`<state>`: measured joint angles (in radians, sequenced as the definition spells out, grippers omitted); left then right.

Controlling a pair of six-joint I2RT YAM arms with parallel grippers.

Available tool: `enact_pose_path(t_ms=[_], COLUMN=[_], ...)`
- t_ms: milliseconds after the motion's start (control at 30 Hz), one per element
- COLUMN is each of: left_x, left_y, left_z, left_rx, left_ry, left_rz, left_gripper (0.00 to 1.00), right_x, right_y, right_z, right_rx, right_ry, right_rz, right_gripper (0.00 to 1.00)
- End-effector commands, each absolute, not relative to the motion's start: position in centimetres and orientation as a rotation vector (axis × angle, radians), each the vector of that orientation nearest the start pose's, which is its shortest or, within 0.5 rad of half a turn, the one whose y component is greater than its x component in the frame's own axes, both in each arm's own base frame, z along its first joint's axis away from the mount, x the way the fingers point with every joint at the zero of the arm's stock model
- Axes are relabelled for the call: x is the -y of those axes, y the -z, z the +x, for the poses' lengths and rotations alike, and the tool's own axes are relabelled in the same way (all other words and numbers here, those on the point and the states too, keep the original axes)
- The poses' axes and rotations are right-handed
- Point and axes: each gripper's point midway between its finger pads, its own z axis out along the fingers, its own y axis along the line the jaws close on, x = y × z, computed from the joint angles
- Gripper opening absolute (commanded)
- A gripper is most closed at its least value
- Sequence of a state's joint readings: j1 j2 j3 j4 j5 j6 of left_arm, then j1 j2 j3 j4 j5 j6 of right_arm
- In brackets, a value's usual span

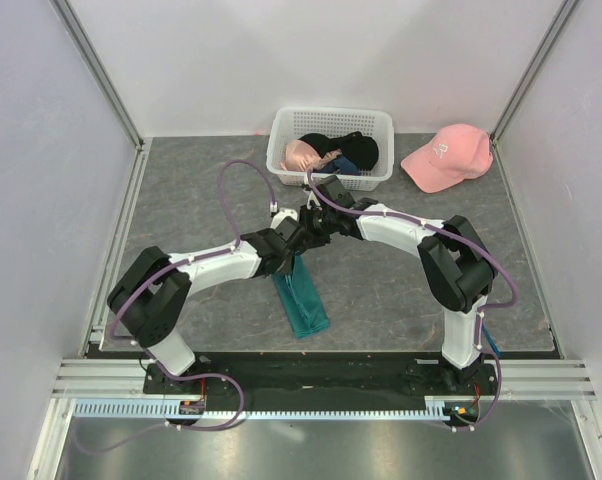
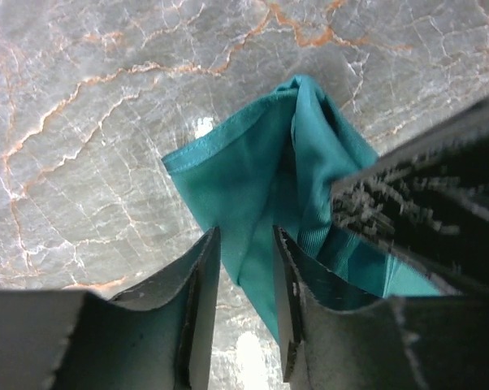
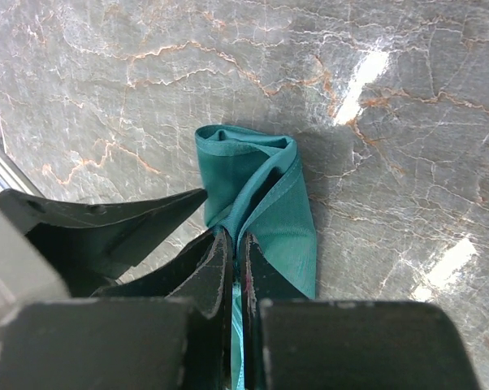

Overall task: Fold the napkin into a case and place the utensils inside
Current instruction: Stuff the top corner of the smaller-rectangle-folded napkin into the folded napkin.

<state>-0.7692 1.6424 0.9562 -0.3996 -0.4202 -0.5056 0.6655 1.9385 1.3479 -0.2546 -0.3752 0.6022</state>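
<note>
The teal-green napkin (image 1: 303,300) lies on the marble table as a narrow folded strip, its far end lifted and bunched between both grippers. My right gripper (image 1: 313,222) is shut on a fold of that end; in the right wrist view (image 3: 235,237) the jaws pinch the cloth (image 3: 285,219). My left gripper (image 1: 297,236) is right beside it. In the left wrist view (image 2: 246,236) its jaws stand apart, with a cloth edge (image 2: 253,171) hanging between them. The utensils are hidden.
A white lattice basket (image 1: 281,130) with black and pink garments (image 1: 346,150) stands at the back centre. A pink cap (image 1: 446,155) lies to its right. White walls and metal rails border the table on the left, right and back.
</note>
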Motion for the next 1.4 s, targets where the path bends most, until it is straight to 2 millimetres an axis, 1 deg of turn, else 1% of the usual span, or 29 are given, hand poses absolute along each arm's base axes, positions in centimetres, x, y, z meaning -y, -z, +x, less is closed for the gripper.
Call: enact_pose_path(t_ms=[0,33,167,267,333,400,533,600,700,733,867,967,1000,1067,1133,1200,1267,1300,1333,1367], left_x=[20.6,20.7,21.0,21.0,21.1,21.2,21.7,21.6,22.1,22.1,22.1,21.8,21.7,21.7,21.8,22.0,21.9,21.9,21.7,21.6], left_y=[-4.6,-4.4,-4.7,-5.5,-5.9,-6.7,-7.4,-7.3,-7.1,-7.1,-6.6,-6.3,-6.3,-6.0,-5.9,-5.9,-5.5,-5.4,-5.2,-5.2], left_z=[30.4,30.4,30.6,30.8,30.8,30.6,30.2,30.1,29.8,29.8,29.7,29.7,29.7,29.5,29.5,29.4,29.2,29.1,29.0,29.0], left_rx=[-2.447,-2.454,-2.445,-2.427,-2.421,-2.404,-2.400,-2.414,-2.437,-2.441,-2.468,-2.478,-2.481,-2.496,-2.504,-2.507,-2.518,-2.523,-2.527,-2.529], left_ry=[-0.122,-0.125,-0.112,-0.104,-0.086,-0.047,0.048,0.075,0.147,0.153,0.180,0.187,0.190,0.203,0.233,0.253,0.252,0.258,0.257,0.255], left_rz=[0.220,0.222,0.206,0.193,0.177,0.152,0.131,0.107,0.093,0.092,0.081,0.062,0.050,0.044,0.030,0.022,0.019,0.017,0.012,0.009], left_gripper=[0.35,0.33,0.27,0.21,0.13,0.09,0.07,0.06,0.06,0.05,0.05,0.04,0.04,0.04,0.04,0.02,0.02,0.02,0.02,0.02], right_x=[-36.5,-36.6,-36.6,-36.5,-36.5,-36.6,-36.9,-37.2,-37.8,-38.2,-38.5,-38.7,-38.8,-38.9,-39.2,-39.9,-40.0,-40.0,-40.1,-40.3], right_y=[-8.6,-8.4,-8.3,-8.2,-8.2,-8.1,-7.9,-7.8,-7.6,-7.6,-7.2,-6.4,-5.8,-5.0,-4.3,-3.9,-3.6,-3.6,-3.6,-3.9], right_z=[32.3,32.2,32.1,32.1,32.0,32.0,31.7,31.4,31.1,30.9,30.8,30.6,30.5,30.3,30.4,30.9,31.5,31.8,31.7,31.5], right_rx=[-2.565,-2.570,-2.574,-2.576,-2.578,-2.580,-2.586,-2.593,-2.596,-2.592,-2.600,-2.609,-2.627,-2.635,-2.619,-2.594,-2.580,-2.572,-2.571,-2.572], right_ry=[-1.016,-1.014,-1.020,-1.018,-1.021,-1.025,-1.048,-1.061,-1.079,-1.093,-1.114,-1.131,-1.129,-1.131,-1.161,-1.186,-1.166,-1.163,-1.167,-1.189], right_rz=[-0.276,-0.277,-0.278,-0.277,-0.276,-0.276,-0.270,-0.270,-0.269,-0.272,-0.226,-0.203,-0.186,-0.172,-0.151,-0.166,-0.169,-0.173,-0.185,-0.195], right_gripper=[0.00,0.00,0.00,0.00,0.00,0.00,0.00,0.00,0.00,0.00,0.00,0.00,0.00,0.00,0.00,0.00,0.00,0.00,0.00,0.02])
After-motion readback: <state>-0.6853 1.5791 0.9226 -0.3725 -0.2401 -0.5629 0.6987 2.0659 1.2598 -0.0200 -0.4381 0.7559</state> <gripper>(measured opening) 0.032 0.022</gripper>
